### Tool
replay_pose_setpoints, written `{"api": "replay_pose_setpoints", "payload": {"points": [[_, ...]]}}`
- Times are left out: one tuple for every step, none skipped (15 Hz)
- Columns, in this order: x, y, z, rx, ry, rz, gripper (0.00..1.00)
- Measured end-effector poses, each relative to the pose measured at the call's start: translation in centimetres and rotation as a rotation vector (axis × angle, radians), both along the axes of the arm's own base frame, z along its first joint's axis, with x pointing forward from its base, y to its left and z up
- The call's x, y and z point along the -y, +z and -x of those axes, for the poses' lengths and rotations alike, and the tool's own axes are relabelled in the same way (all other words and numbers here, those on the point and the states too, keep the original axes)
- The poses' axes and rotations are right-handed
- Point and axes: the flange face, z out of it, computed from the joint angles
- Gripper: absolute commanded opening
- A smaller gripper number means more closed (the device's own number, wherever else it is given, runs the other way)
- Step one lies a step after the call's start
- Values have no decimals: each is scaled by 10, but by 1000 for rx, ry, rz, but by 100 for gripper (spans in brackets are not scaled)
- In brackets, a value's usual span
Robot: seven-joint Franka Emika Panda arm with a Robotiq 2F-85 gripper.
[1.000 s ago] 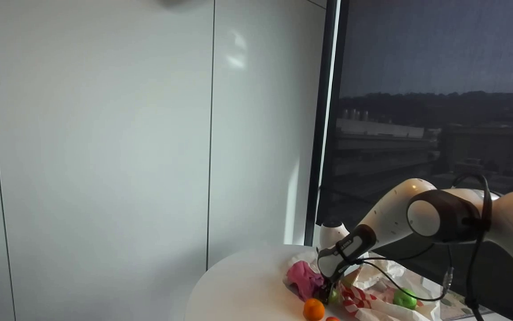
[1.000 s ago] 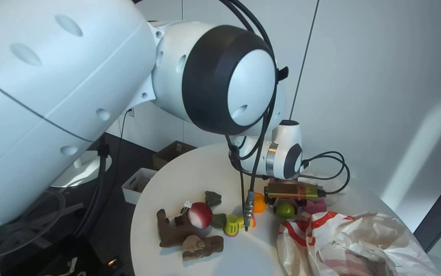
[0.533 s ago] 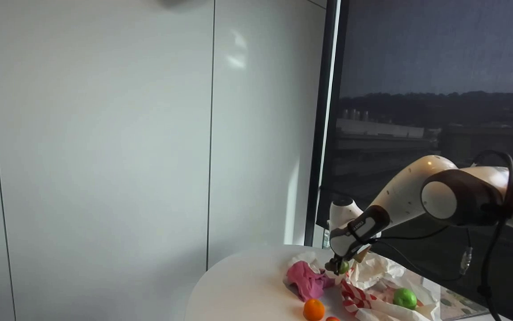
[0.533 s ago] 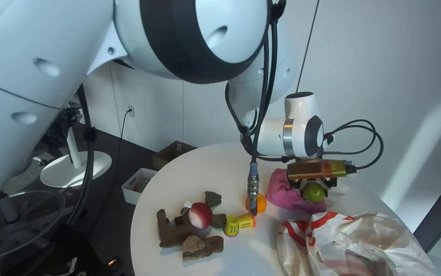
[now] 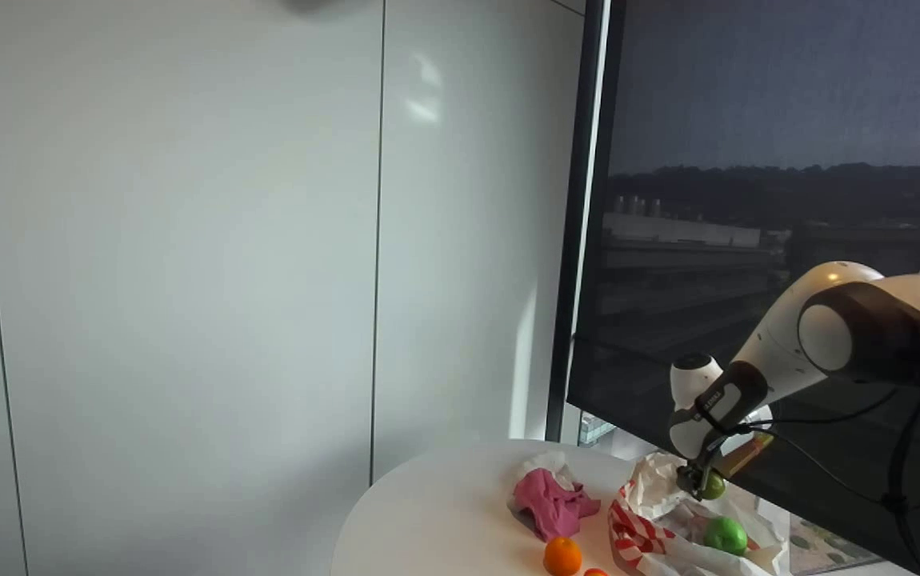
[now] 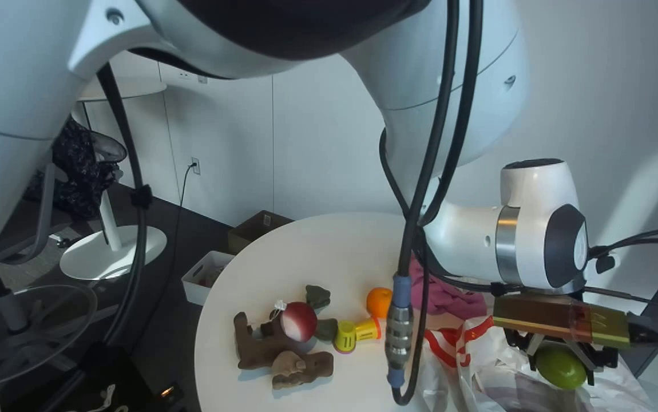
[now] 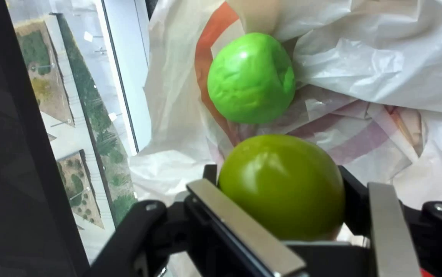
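half a second ago the gripper (image 7: 281, 188) hung close by the pink cloth (image 5: 552, 506); now it is well apart from that, over the red-striped white plastic bag (image 7: 363, 73). its jaws, parted only to fruit width, clamp the olive-green round fruit (image 7: 282, 181), as before. near the gripper, lower down, the bright-green apple-like fruit (image 7: 251, 79) lies unmoved in the bag.

A pale streak of light (image 6: 641, 191) slants across the white wall (image 6: 609, 103); the olive-green ball (image 7: 282, 186) glints.

i see a white bag (image 7: 359, 69) striped red, an olive-green ball (image 7: 282, 184) over it, a bright-green fruit (image 7: 251, 79) on it.
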Motion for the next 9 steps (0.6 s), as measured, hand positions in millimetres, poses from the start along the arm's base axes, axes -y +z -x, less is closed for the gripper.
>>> {"api": "replay_pose_setpoints", "payload": {"points": [[8,-9,6,-5,-27,-8,48],[14,-18,9,-10,-46,-17,48],[17,-28,12,-11,-61,-29,48],[18,-38,12,-6,-71,-40,48],[19,-47,11,2,-74,-47,48],[18,-55,8,10,-71,-50,48],[17,-61,4,22,-67,-50,48],[17,-66,0,30,-67,-50,48],[17,-70,-5,34,-68,-50,92]]}}
